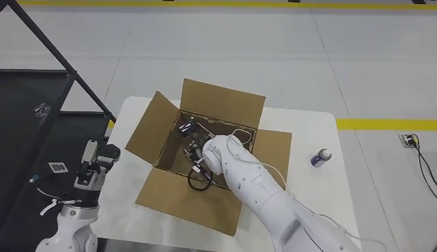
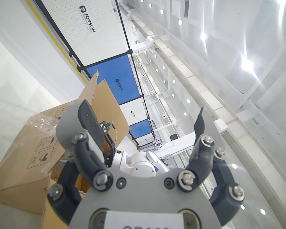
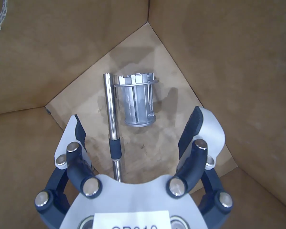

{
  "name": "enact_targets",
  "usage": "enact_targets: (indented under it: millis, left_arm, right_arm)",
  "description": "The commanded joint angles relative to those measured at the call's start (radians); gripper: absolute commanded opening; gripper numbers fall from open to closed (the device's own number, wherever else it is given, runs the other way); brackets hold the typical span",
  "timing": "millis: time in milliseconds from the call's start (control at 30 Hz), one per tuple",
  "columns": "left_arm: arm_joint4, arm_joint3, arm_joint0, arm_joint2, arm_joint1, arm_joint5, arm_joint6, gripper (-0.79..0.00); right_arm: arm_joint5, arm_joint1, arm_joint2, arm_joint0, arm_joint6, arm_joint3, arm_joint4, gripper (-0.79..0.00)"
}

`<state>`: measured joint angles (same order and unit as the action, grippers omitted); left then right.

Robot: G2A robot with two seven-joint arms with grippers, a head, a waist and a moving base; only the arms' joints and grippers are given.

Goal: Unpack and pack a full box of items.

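Note:
An open cardboard box (image 1: 172,128) stands on the white table (image 1: 311,190), flaps spread. My right arm is down inside it. My right gripper (image 3: 139,128) hangs open above the box floor (image 3: 143,48), over a grey ribbed metal cylinder (image 3: 138,103) and a shiny metal rod (image 3: 110,106) with a black band lying beside it. In the top view, dark parts and a black cable loop (image 1: 198,182) in the box belong to my right gripper and its wrist. My left gripper (image 2: 143,122) is open and empty, held at the table's left edge and pointing upward, with the box's outer wall (image 2: 26,158) beside it.
A small dark spray can (image 1: 321,158) stands on the table to the right of the box. A black frame and dark platform (image 1: 41,115) lie left of the table. A strip of mesh tape (image 3: 0,17) hangs on an inner box wall.

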<state>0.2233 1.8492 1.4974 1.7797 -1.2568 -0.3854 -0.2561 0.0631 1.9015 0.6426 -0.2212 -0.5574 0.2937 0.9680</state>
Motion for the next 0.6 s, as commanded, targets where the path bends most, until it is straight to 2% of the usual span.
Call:
enact_targets:
  millis: [0, 467, 567]
  left_arm:
    - [-0.005, 0.003, 0.002, -0.006, 0.000, 0.001, 0.002, 0.000]
    - [-0.029, 0.004, 0.017, -0.008, 0.000, 0.014, 0.020, 0.000]
    - [-0.058, -0.001, 0.013, -0.007, -0.001, 0.020, 0.043, 0.000]
  right_arm:
    - [-0.003, 0.007, 0.004, 0.001, 0.023, -0.016, -0.009, 0.000]
    - [-0.005, 0.013, 0.002, 0.006, 0.021, -0.029, -0.006, 0.000]
    - [-0.015, 0.007, 0.008, -0.017, 0.074, -0.020, -0.004, 0.000]
